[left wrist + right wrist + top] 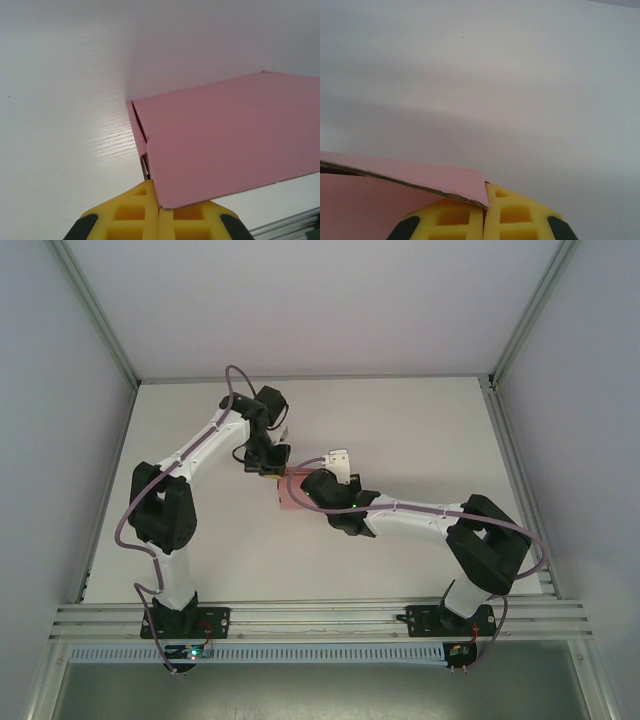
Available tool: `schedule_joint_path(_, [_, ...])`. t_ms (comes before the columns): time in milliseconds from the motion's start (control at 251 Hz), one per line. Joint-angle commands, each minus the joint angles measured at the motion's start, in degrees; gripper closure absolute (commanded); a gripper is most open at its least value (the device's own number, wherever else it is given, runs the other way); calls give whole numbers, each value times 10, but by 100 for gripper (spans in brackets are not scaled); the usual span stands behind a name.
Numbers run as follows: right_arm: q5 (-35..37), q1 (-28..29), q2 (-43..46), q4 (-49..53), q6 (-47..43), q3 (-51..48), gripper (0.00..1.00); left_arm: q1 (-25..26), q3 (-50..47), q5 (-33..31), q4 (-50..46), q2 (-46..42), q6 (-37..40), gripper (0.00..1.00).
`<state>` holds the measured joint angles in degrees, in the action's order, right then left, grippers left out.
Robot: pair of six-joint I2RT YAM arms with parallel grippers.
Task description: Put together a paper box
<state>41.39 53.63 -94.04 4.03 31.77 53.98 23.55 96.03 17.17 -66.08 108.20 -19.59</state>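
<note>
free: table (420, 430) outer areas | obstacles: paper box (286, 496) mid-table, left arm (190, 455), right arm (420, 512)

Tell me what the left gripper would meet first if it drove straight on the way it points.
The paper box itself: the left gripper is shut on its near corner, and the pink panel spreads right ahead. Beyond it lies the white table, though depth is unclear.

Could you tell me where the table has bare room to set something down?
Bare: the far strip of table along the back wall, and the near patch between the paper box and the front rail. Crowded: the middle, where the left arm and right arm meet at the box.
</note>
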Motion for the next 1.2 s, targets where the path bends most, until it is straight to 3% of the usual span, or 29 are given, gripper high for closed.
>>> schedule_joint_path(0, [-70, 10, -23, 62, 7, -44, 100, 20, -65, -11, 29, -24, 16, 100])
schedule_joint_path(148, [-66, 11, -17, 61, 7, -47, 100, 39, -157, -67, 105, -65, 29, 100])
schedule_joint_path(247, [-65, 10, -9, 60, 11, -50, 100, 49, -224, -49, 183, -93, 11, 100])
schedule_joint_path(331, [-70, 11, 5, 32, 9, -67, 100, 73, -280, -97, 239, -116, 2, 100])
schedule_joint_path(443, [-109, 6, 31, -12, -9, -84, 100, 106, -344, -163, 291, -134, -2, 100])
schedule_joint_path(519, [-161, -5, 54, -18, -31, -72, 100, 119, -390, -175, 338, -141, -10, 100])
schedule_joint_path(563, [-197, -15, 70, -19, -42, -62, 89, 121, -415, -175, 367, -146, -23, 100])
schedule_joint_path(738, [-308, -73, 135, -24, -25, -55, 63, 121, -430, -186, 391, -153, -28, 100])
schedule_joint_path(870, [-403, -122, 169, -66, 12, -74, 33, 124, -408, -178, 376, -154, -24, 100])
schedule_joint_path(998, [-396, -141, 180, -104, 60, -95, 23, 124, -401, -183, 372, -160, -14, 100])
schedule_joint_path(1197, [-411, -178, 115, -102, 132, -82, 29, 125, -399, -175, 370, -159, -6, 100])
